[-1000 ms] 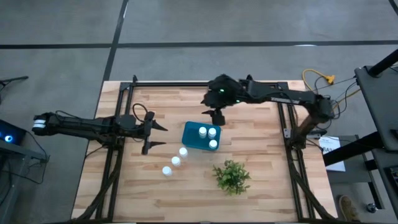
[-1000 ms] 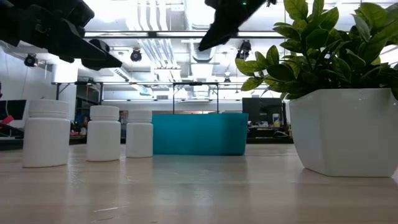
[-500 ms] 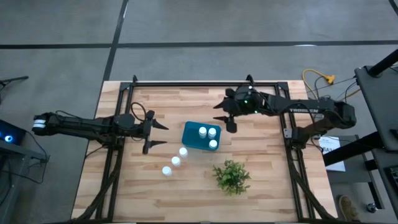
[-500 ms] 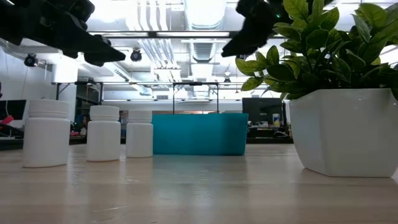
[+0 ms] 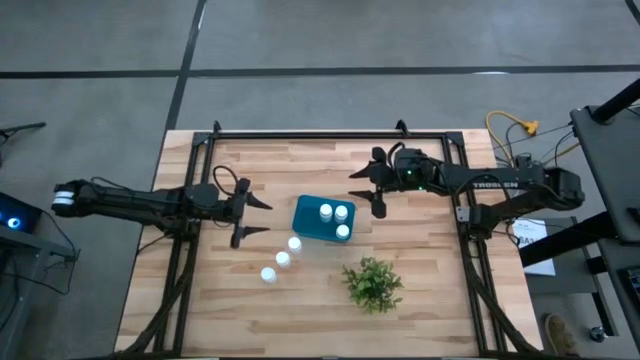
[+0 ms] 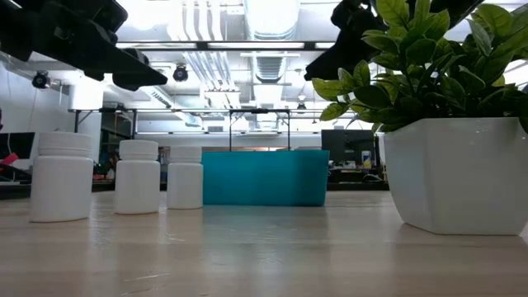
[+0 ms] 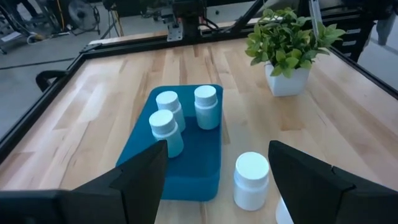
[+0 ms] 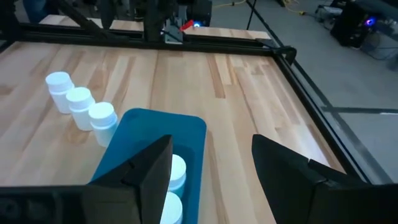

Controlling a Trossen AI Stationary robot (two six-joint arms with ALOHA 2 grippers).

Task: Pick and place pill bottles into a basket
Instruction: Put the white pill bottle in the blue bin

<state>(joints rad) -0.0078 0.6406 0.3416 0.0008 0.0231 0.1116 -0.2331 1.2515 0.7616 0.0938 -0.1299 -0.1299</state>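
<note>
**Three bottles in, three still out on the boards**

Concrete floor around a pale wooden table in a black frame; the low view looks through to a lit workshop with ceiling ducts.

The basket sits near the table's middle. Three pill bottles stand inside it. Three more bottles run in a slanted row from the basket's near-left corner toward the near edge. A potted plant stands toward the near edge, on the basket's right.

The left gripper hovers just left of the basket, fingers spread, holding nothing. The right gripper hangs off the basket's far-right corner, fingers apart, also empty.

Risks, as I judge them: the loose bottles stand close in line, so a finger coming down on one could tip its neighbour. The bottle nearest the basket leaves little room on that side.

Views: the left wrist view shows the spacing of the bottles inside the basket and the nearest loose bottle beside its wall. The low view hides the contents behind the basket's wall. The right wrist view shows the loose row whole.
</note>
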